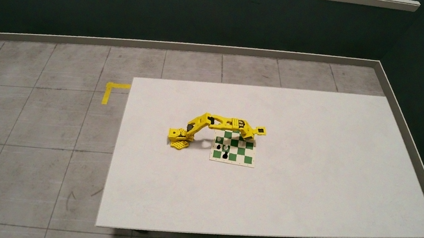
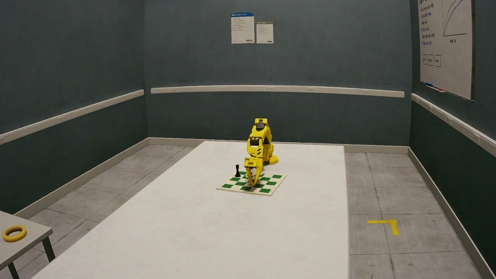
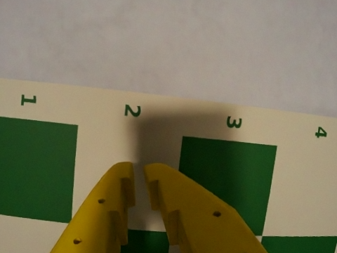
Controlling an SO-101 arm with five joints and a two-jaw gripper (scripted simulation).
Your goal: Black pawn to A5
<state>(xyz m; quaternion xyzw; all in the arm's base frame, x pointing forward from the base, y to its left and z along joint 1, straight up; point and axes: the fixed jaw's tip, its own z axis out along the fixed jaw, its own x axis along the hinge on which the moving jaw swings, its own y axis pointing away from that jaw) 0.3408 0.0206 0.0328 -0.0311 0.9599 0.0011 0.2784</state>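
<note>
The green and cream chessboard [image 1: 234, 147] lies on the white table in front of my yellow arm. The small black pawn [image 1: 218, 146] stands on the board's side near the arm's base. My gripper [image 3: 139, 170] is shut and empty. Its tips are low over the light square under the edge number 2, in the outermost row. In the overhead view the gripper [image 1: 245, 137] is over the far part of the board, apart from the pawn. In the exterior view the gripper [image 2: 252, 183] points down at the board and hides the pawn.
A taller black piece [image 1: 225, 155] stands near the board's front edge; it also shows in the exterior view [image 2: 237, 170]. A white piece [image 1: 226, 146] stands beside the pawn. A yellow ring [image 2: 14, 233] lies on a side table.
</note>
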